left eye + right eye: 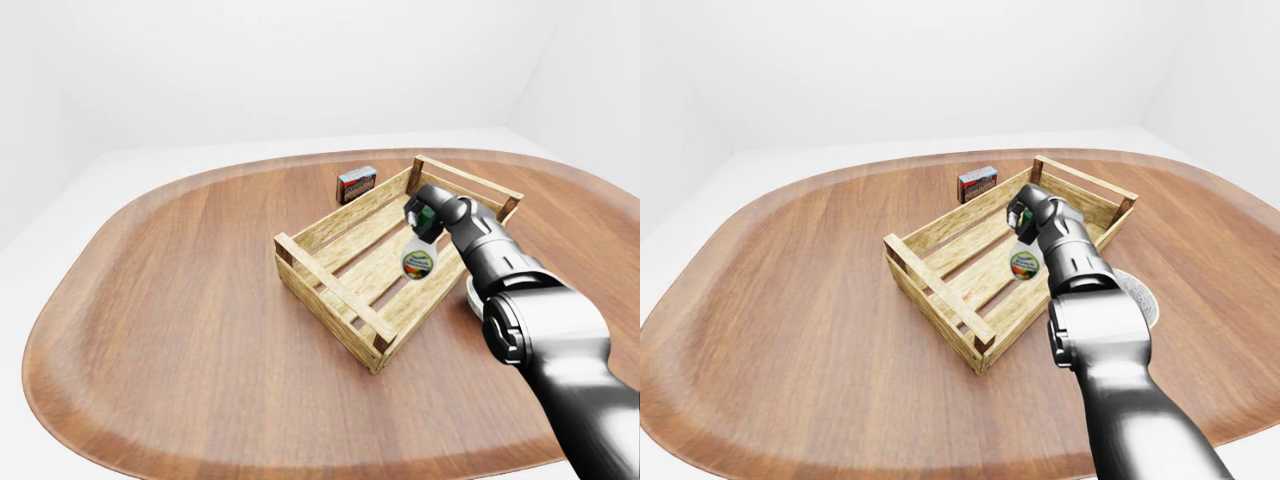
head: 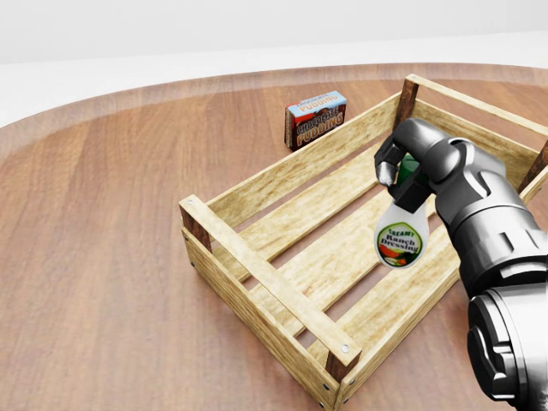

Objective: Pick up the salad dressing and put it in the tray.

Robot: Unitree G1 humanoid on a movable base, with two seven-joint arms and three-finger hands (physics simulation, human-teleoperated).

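At the right of the head view, the right hand (image 2: 402,175) grips the bottle (image 2: 401,235) by its green cap, hanging it over the crate (image 2: 257,272).

glossy grey-silver jointed right arm (image 2: 488,223), dark fingers (image 2: 387,163)
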